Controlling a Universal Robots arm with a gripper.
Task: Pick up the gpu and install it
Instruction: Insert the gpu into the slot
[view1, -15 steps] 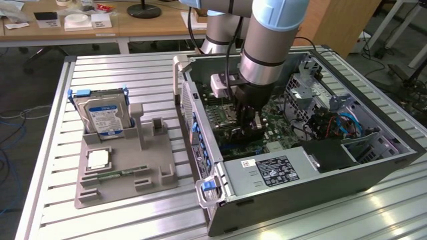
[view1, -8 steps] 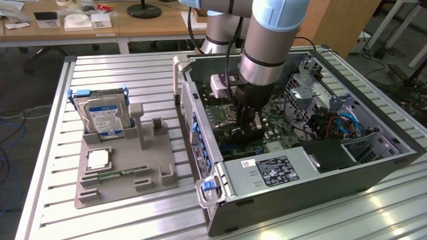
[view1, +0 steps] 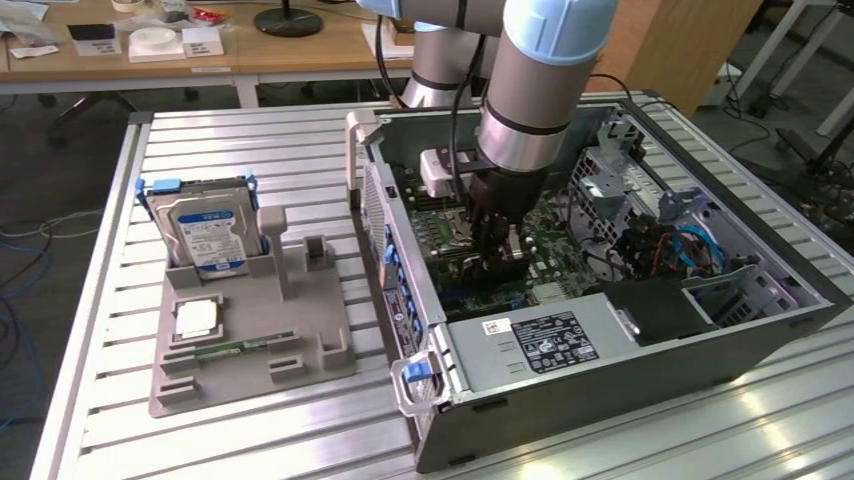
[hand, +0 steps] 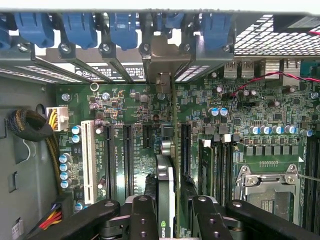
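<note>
The gpu (hand: 165, 200), a thin flat card with a black cooler seen edge-on, stands upright over the green motherboard (hand: 240, 110) among its long black expansion slots, its silver bracket at the case's rear slot openings. The black two-fingered gripper (hand: 168, 215) is closing on its sides. In the exterior view, the arm reaches down into the open grey computer case (view1: 627, 370). A silver hard drive with blue label (view1: 200, 235) stands in a grey holder (view1: 240, 345) at the exterior view's left.

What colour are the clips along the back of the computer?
Blue. The clips show best in the wrist view.
</note>
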